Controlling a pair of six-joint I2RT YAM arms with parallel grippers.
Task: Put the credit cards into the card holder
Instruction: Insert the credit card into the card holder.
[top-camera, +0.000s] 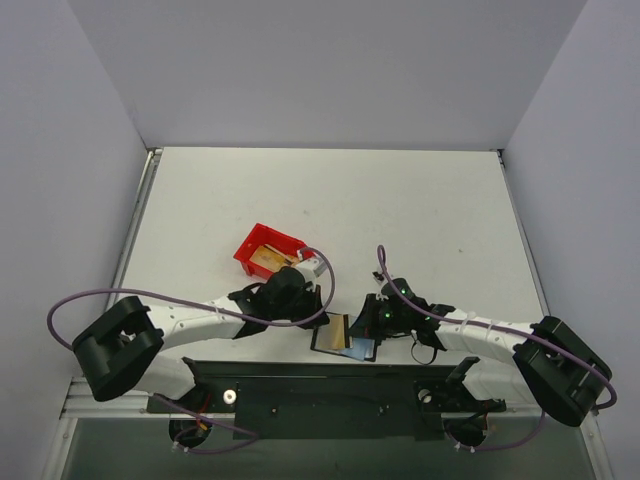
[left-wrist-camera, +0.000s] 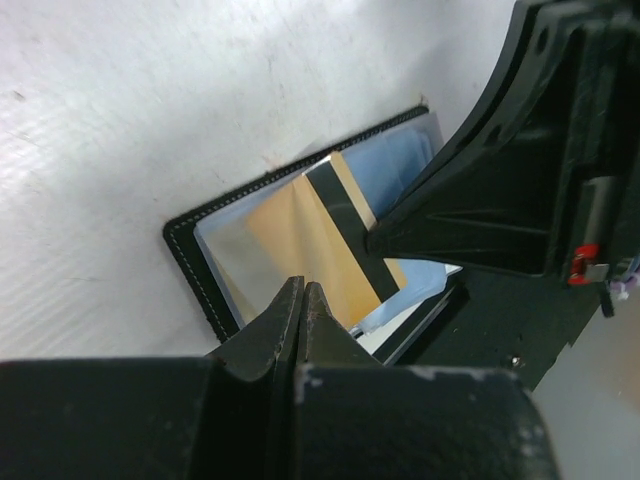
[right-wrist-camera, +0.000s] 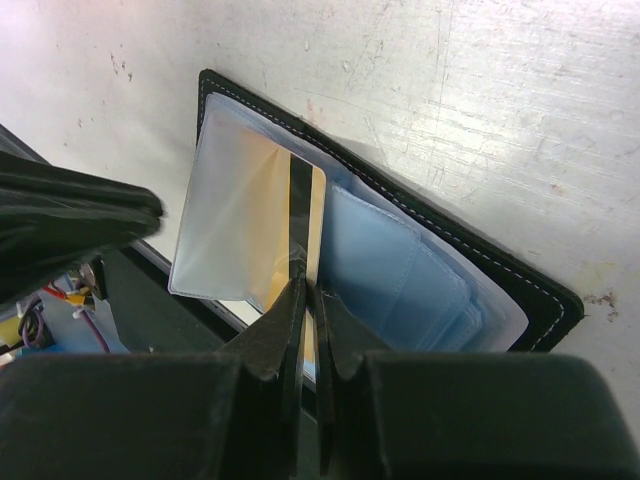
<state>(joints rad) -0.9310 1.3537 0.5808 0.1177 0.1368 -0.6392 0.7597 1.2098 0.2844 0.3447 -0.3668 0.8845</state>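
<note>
the card holder (right-wrist-camera: 400, 260) lies open, pale blue inside up, at the near edge of the table (top-camera: 400, 210), about midway along it and between the two arms. one credit card (right-wrist-camera: 260, 230), gold with a dark stripe, is partly inside. most of its face sits under the clear sleeve on one half of the holder, and its striped end is out in the open over the fold.

the right hand (right-wrist-camera: 305, 295) is clenched on the edge of that card and grasps it just beside the stripe. the left hand (left-wrist-camera: 302, 300) is clenched too, with its tips together low over the holder's left side. whether it pins the sleeve or touches nothing, i cannot tell.

so the first card looks about half seated. it likely needs one more push along the sleeve before the right hand can let go.

more credit cards (top-camera: 266, 260) lie in the red bin (top-camera: 250, 245), further back on the table and left of the holder. their number cannot be made out. by my reading the task is in its early part, with one card going in and the rest yet to be fetched.
</note>
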